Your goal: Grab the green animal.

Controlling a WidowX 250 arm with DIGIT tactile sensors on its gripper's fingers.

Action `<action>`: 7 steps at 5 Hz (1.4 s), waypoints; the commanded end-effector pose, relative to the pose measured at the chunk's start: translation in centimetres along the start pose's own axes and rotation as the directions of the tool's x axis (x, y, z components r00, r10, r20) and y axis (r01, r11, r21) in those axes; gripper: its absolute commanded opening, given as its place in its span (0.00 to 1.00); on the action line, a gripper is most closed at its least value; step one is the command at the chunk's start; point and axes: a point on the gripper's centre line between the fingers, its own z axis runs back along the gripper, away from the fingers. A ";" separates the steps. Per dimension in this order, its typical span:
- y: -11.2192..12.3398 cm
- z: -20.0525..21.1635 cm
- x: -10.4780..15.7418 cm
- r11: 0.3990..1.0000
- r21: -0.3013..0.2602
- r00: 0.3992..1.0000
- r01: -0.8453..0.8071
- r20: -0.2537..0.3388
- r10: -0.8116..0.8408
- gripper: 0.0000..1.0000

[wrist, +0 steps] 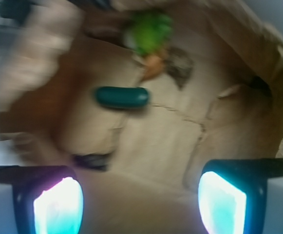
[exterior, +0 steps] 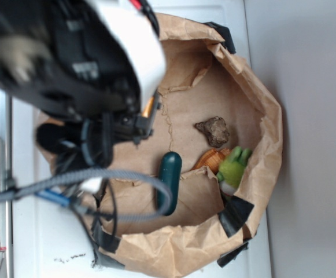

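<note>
**Spotter:** Where's the green animal?

**Me:** The green animal (exterior: 233, 167) sits inside the paper bag (exterior: 260, 87), pressed against the bag's wall at the side farthest from the arm. Its two stubby prongs point up the exterior picture, the whitish patch lies at its lower end, so its long axis runs roughly along that wall. The wrist view is blurred, but there it shows as a lime blob (wrist: 148, 30) at the top of the frame.

**Spotter:** What's touching it?

**Me:** The ribbed orange toy (exterior: 211, 158) is hard against it on the arm's side. A brown lump (exterior: 213, 131) lies just beside that, and the dark-green capsule (exterior: 169, 182) rests nearer the arm, well apart from the animal.

**Spotter:** And the hand?

**Me:** The hand (wrist: 140, 197) is spread wide with nothing between the pads, both glowing at the bottom corners of the wrist view. In the exterior view the arm's body hides it, so I go by the wrist camera.

**Spotter:** So which way do you go?

**Me:** As I judge it, to the right and somewhat down the exterior picture, past the capsule, to the far wall. The reach has to clear the capsule and come down on the animal without pinching the orange toy or the bag.
</note>
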 end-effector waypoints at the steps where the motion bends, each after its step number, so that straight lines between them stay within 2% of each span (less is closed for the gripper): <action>1: 1.4 -4.3 3.3 1.000 -0.003 0.999 -0.030 0.044 0.031 1.00; 2: 1.0 -5.6 4.9 0.999 -0.001 0.998 -0.048 0.043 0.048 1.00; 5: -0.9 -7.3 12.1 0.991 -0.097 0.982 -0.089 0.157 0.103 1.00; 7: -2.9 -10.1 15.1 0.992 -0.052 0.978 -0.119 0.166 0.126 1.00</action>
